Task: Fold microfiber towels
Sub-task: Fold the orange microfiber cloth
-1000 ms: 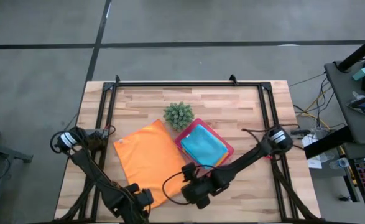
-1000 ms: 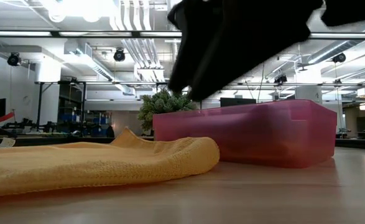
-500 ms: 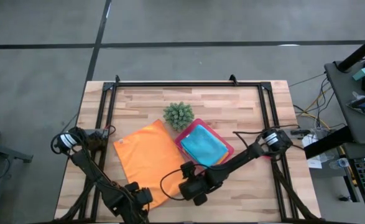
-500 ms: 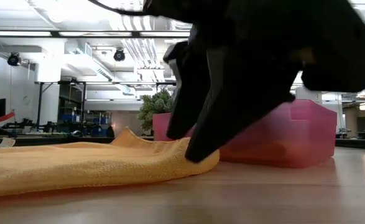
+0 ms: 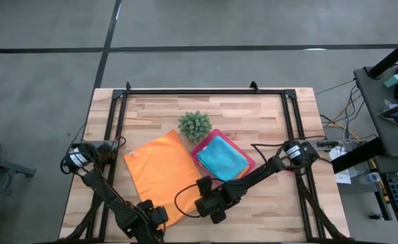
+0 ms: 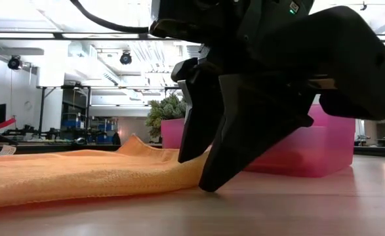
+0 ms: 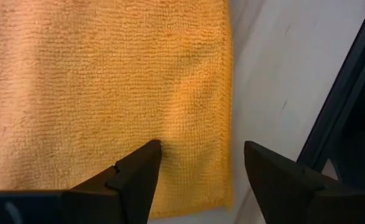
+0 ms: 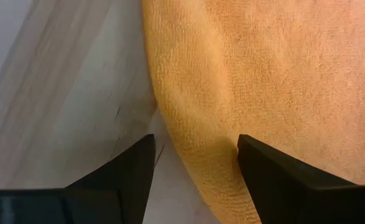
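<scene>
Orange towel (image 5: pixel 159 177) corners under both open tools: left (image 7: pixel 198 163), right (image 8: pixel 194 158)

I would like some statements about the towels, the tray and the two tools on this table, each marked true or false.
1. The orange towel lies spread flat on the wooden table. True.
2. The light blue towel lies in the pink tray. True.
3. The right tool is closed on the blue towel. False: it is open, its tips straddling an edge of the orange towel.
4. The left tool is open over the orange towel, near one corner. True.
5. The small green plant stands inside the pink tray. False: it stands on the table beside the tray.
</scene>
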Action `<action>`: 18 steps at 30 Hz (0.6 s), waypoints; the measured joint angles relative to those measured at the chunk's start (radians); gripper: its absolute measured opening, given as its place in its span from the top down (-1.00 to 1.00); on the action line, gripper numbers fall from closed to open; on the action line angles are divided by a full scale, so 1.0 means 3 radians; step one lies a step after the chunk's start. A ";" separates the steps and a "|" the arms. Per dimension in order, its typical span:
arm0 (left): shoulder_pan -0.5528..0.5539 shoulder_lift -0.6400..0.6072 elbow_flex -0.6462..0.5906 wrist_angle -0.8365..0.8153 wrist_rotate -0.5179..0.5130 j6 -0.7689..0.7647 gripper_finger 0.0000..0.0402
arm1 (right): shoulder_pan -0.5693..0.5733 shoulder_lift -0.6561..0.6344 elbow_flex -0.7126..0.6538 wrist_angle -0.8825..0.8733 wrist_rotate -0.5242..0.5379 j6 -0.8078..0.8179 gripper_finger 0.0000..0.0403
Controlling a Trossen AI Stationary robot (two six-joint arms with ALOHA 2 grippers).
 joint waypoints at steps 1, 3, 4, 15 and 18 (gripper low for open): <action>0.0001 0.0021 0.0001 -0.0003 0.0002 0.0000 -0.08 | 0.0000 0.0000 0.0000 0.0000 -0.0005 0.0000 -0.04; 0.0003 0.0044 0.0002 -0.0028 0.0009 0.0000 -0.03 | 0.0000 0.0001 0.0000 0.0000 -0.0007 -0.0001 0.06; 0.0003 0.0051 0.0002 -0.0054 0.0011 -0.0003 0.02 | 0.0000 0.0002 0.0000 0.0001 -0.0012 0.0001 0.13; 0.0006 0.0060 0.0042 -0.0494 0.0034 0.0077 0.93 | -0.0001 0.0010 -0.0001 0.0003 0.0045 -0.0093 0.93; 0.0006 -0.0005 0.0079 -0.0541 0.0035 0.0182 0.94 | -0.0006 0.0009 0.0018 -0.0013 0.0067 -0.0122 0.95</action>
